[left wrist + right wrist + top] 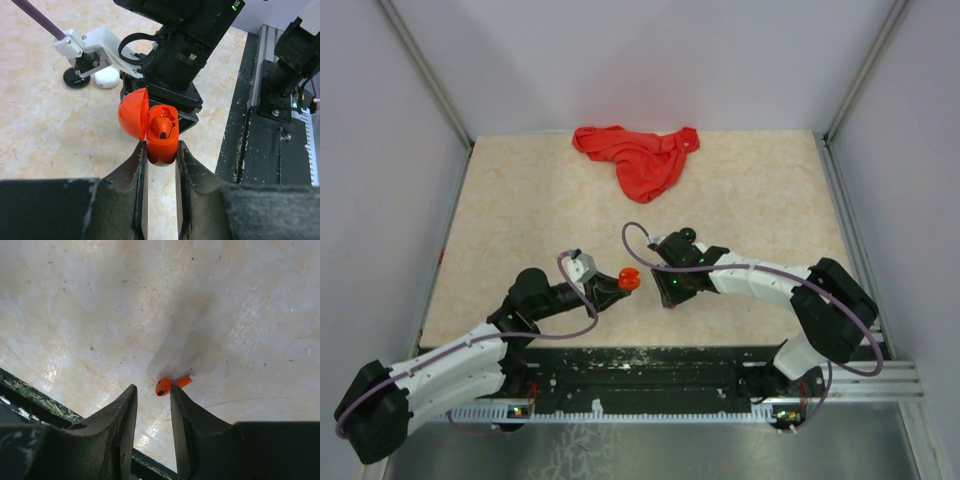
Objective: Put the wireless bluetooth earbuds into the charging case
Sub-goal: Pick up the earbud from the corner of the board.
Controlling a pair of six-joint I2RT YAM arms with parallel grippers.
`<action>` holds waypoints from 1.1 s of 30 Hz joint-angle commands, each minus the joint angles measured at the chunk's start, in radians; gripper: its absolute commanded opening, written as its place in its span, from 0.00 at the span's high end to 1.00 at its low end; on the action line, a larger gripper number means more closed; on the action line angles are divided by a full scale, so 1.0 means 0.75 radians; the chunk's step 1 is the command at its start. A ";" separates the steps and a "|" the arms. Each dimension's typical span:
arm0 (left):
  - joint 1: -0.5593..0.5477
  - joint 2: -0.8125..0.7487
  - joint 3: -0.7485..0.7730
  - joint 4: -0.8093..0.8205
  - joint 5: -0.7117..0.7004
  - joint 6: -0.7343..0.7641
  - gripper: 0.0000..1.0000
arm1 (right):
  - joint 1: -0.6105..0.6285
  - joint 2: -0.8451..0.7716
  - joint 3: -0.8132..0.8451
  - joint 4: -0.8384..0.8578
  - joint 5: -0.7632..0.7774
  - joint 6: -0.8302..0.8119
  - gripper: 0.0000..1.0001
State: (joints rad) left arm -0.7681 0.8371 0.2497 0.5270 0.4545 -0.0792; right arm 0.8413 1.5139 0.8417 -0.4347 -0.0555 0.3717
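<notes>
1. Case [161, 152], lid open and one red earbud [161, 127] seated inside, was clamped by the left gripper [161, 145], its arm stretched low toward centre.
2. Right gripper [152, 390], jaws narrowly parted and empty, was pointed down over the second earbud [163, 387], which lay on the table [100, 315].

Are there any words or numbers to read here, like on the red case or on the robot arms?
No text in these pictures can be read.
On the case: nothing, plain red.
On the earbud: nothing.
On the cloth: no print shows.
On the right arm: one small pale mark, too small to read.
</notes>
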 commanded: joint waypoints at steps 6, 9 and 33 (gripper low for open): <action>-0.005 -0.147 -0.065 0.020 -0.130 -0.040 0.99 | 0.016 0.003 0.164 -0.122 0.018 -0.347 0.66; -0.005 -0.178 -0.078 0.017 -0.152 -0.051 0.99 | 0.027 0.068 0.205 -0.180 0.008 -0.448 0.65; -0.005 -0.167 -0.082 0.037 -0.120 -0.060 0.99 | 0.077 0.126 0.161 -0.268 -0.101 -0.457 0.54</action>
State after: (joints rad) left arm -0.7681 0.7155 0.1917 0.5301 0.3519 -0.1162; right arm 0.8749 1.6279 0.9573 -0.6102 -0.1146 0.0078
